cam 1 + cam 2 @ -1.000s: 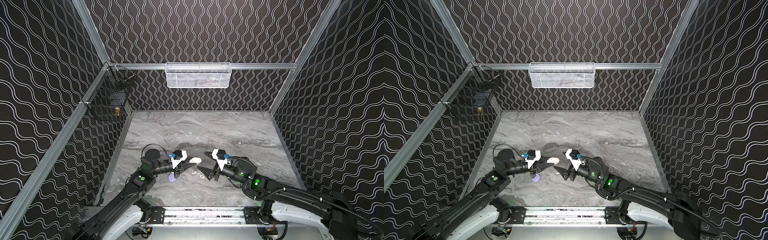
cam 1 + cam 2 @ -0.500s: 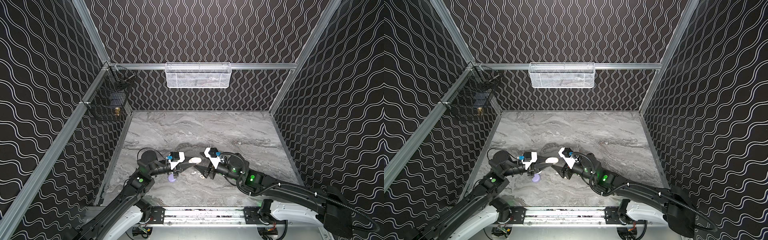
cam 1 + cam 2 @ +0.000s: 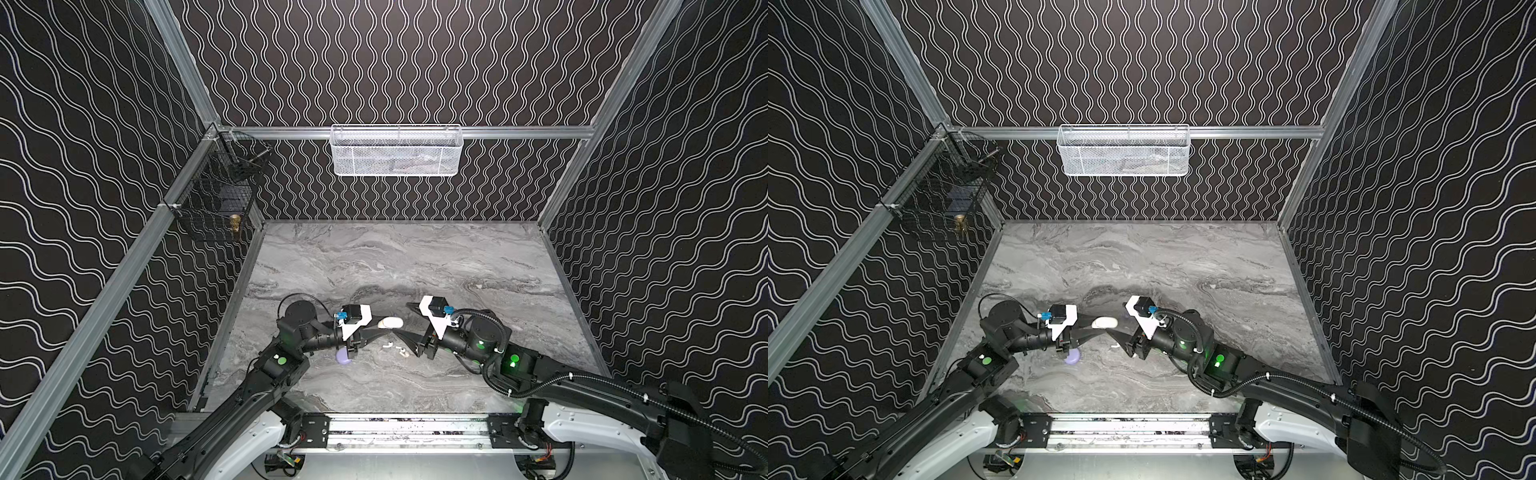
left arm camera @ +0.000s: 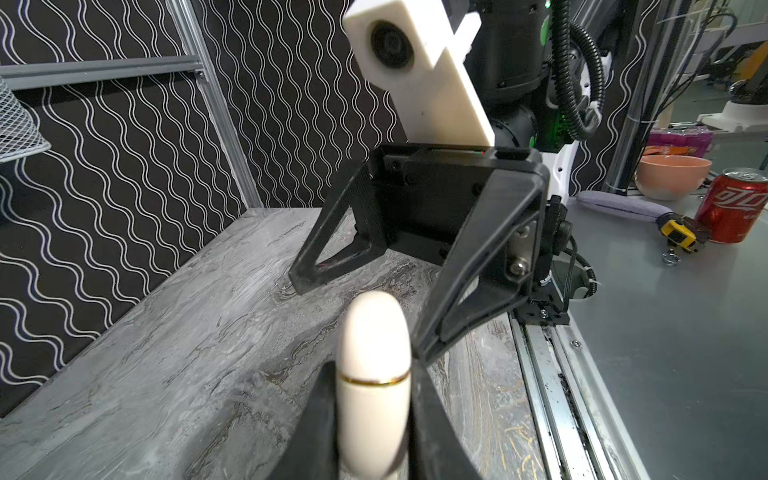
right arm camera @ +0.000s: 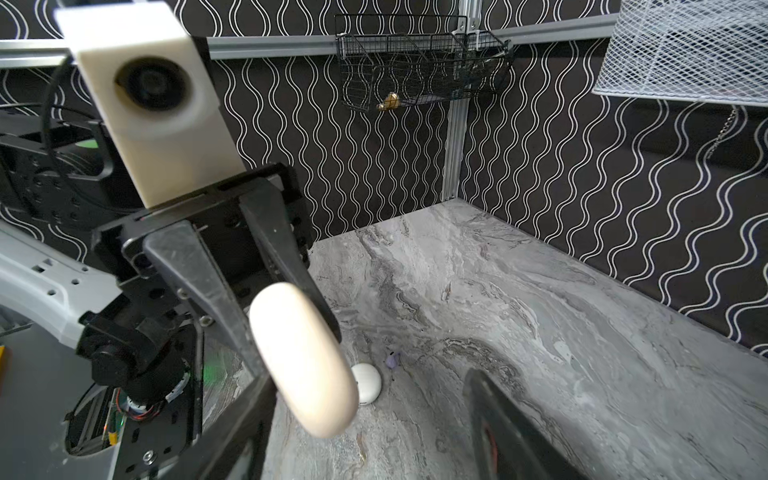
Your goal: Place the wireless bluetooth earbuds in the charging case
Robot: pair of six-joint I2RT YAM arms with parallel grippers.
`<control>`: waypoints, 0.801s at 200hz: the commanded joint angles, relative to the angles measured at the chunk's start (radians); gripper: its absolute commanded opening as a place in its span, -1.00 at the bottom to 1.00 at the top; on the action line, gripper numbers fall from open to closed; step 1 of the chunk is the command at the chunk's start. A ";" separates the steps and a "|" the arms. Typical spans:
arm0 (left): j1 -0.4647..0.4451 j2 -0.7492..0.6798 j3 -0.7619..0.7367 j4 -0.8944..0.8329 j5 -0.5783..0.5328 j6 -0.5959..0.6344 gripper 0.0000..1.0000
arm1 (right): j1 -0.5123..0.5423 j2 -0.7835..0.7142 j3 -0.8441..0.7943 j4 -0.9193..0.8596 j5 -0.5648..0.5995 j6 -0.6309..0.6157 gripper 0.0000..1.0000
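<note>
Left pincer (image 3: 380, 326) clenched on cream case (image 3: 392, 322), lid apparently shut, held above tabletop (image 3: 415, 257). Right pincer (image 3: 402, 321) released, jaws spread beside case. Earbuds (image 3: 389, 344) lie loose on tabletop below. None inserted; opening and loading not yet done.

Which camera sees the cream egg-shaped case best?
Left wrist view: the cream case is close, sharp, gold seam showing, clamped in the left gripper. The right wrist view shows it blurred; both top views, only a tiny pale oval.
</note>
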 commanded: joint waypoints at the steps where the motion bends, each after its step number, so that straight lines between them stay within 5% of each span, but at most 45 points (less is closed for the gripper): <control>1: -0.011 -0.004 0.008 -0.006 0.063 0.031 -1.00 | -0.002 0.011 0.023 0.019 0.064 -0.003 0.43; 160: -0.019 0.001 0.010 -0.019 0.057 0.038 -1.00 | -0.002 -0.015 0.006 0.041 0.139 0.032 0.20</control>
